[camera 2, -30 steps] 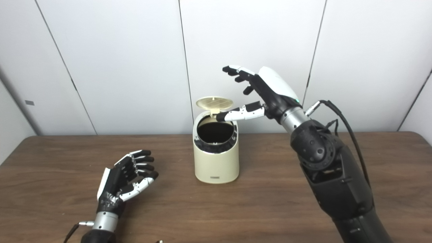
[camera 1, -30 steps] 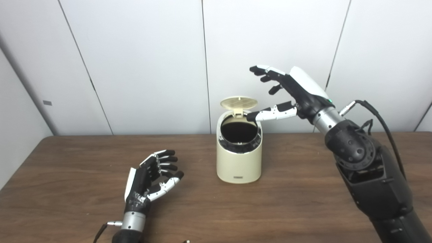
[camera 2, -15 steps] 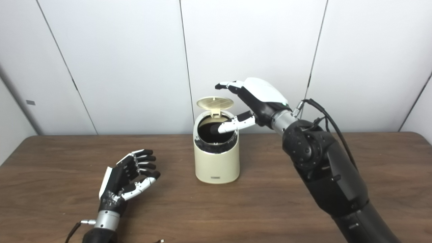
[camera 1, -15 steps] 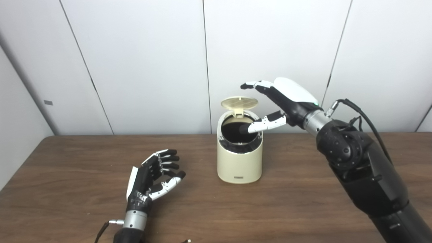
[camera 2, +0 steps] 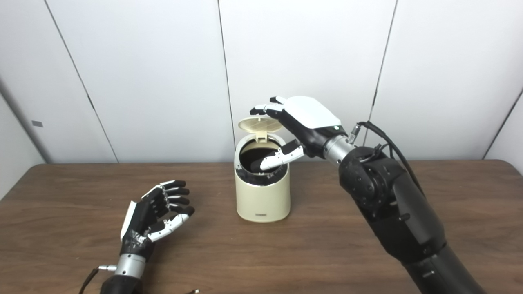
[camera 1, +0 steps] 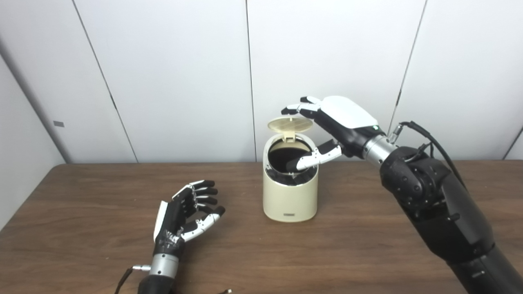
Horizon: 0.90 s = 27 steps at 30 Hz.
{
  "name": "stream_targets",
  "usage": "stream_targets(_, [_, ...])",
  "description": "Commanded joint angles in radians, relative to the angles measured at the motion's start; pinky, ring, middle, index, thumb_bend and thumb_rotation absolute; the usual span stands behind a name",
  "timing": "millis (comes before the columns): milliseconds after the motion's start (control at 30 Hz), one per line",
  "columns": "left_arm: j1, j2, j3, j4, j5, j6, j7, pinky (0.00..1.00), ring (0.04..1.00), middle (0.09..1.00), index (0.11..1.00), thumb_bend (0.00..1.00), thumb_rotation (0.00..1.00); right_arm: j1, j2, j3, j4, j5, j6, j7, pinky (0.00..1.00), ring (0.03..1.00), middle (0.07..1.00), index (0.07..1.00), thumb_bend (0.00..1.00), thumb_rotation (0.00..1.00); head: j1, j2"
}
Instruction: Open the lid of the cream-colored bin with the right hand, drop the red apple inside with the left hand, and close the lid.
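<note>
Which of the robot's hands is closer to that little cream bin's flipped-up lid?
The right hand. It hovers just above the raised lid of the bin, its thumb over the opening. The left hand is held low over the table, partly closed, well off to the bin's left.

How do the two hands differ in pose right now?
The right hand is raised over the open bin, fingers above the upright lid, thumb over the opening. The left hand sits low over the table, away from the bin, palm facing it. Both are empty.
</note>
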Motion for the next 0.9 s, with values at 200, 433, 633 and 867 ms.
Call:
stream_targets(200, [0.04,-0.033,-0.01,0.057,-0.003,-0.012,0.004,0.49,0.592,0.654,0.698,0.61,0.0,-0.02,-0.023,-0.014,-0.061,-0.035,-0.036,-0.002,0.8,0.959,0.83,0.819,0.77,0.55,0.002,0.008])
stream_targets(433, [0.039,-0.032,-0.009,0.053,0.007,-0.007,0.011,0.48,0.585,0.651,0.697,0.6,0.0,0.002,-0.032,-0.01,-0.089,-0.061,-0.038,0.032,0.84,0.956,0.821,0.822,0.76,0.56,0.002,0.017])
stream_targets(633, [0.04,-0.031,-0.009,0.049,0.014,0.0,0.016,0.48,0.581,0.648,0.698,0.6,0.0,0.029,-0.039,-0.013,-0.096,-0.056,-0.073,0.032,0.85,0.933,0.782,0.799,0.75,0.54,0.001,0.021])
stream_targets(867, [0.04,-0.03,-0.01,0.045,0.02,0.004,0.019,0.48,0.583,0.65,0.7,0.6,0.0,0.056,-0.044,-0.016,-0.108,-0.062,-0.079,0.054,0.93,0.94,0.779,0.8,0.75,0.56,0.001,0.026])
